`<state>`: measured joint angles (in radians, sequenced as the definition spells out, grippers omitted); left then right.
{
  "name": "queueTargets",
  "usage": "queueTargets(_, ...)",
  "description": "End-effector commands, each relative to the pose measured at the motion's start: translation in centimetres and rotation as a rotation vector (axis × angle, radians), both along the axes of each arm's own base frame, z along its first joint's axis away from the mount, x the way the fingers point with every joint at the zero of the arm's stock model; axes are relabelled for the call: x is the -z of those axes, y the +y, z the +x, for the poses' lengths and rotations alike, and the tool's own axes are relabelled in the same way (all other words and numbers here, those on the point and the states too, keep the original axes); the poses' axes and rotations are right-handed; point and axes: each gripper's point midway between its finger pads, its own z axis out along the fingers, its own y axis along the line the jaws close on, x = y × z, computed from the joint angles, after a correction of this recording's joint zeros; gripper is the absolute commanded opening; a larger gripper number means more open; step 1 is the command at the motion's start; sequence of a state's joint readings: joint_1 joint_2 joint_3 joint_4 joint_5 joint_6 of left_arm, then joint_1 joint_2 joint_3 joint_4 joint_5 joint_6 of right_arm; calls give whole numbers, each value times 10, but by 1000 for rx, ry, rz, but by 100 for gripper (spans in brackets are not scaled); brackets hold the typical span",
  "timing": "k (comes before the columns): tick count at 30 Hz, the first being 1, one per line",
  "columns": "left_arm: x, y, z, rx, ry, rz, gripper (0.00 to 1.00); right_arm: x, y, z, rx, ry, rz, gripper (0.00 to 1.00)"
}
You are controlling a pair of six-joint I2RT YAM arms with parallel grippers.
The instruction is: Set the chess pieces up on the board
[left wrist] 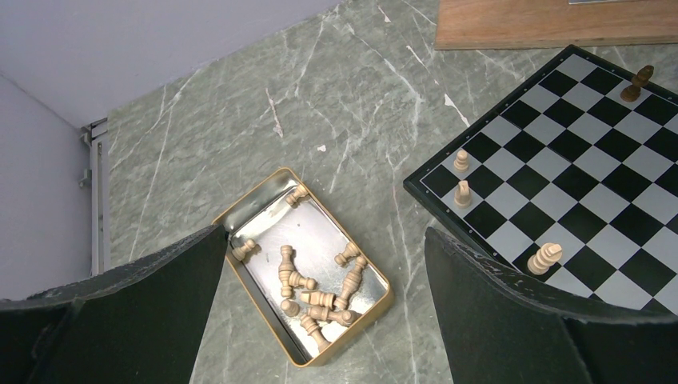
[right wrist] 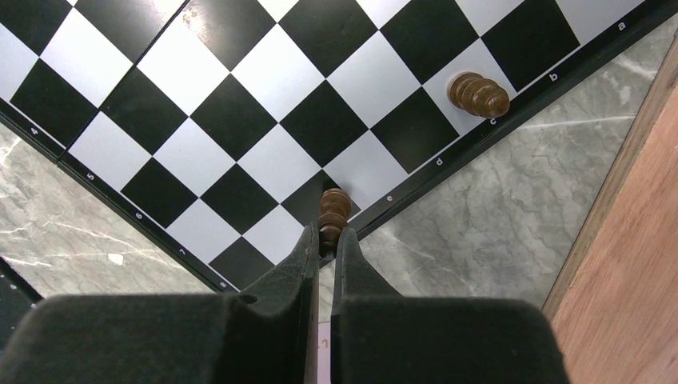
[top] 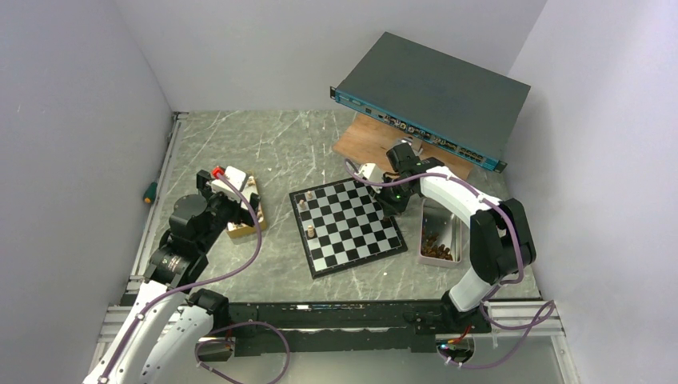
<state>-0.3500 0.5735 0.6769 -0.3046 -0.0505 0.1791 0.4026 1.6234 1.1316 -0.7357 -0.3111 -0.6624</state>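
Observation:
The black and silvery board lies mid-table. My right gripper is shut on a dark brown piece, held over the board's far right edge squares; it also shows in the top view. Another dark piece stands on an edge square. My left gripper is open and empty above a gold tin holding several light tan pieces lying down. Three light pieces stand on the board's left side; a dark one stands at its far side.
A second tin with dark pieces sits right of the board, under my right arm. A brown wooden plank and a teal-edged network switch lie behind the board. A screwdriver lies by the left wall.

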Motion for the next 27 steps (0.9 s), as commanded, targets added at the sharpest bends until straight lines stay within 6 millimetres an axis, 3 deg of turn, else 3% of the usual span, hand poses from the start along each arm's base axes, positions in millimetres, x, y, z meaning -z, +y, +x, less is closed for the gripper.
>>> queueTargets(1,-12,2,3,-11,-36,-12,99,3,-4,0,3,3,-17,0)
queueTargets(27,-13,2,3,-11,-37,-12,99,7,0,-9,-26,38,-10,1)
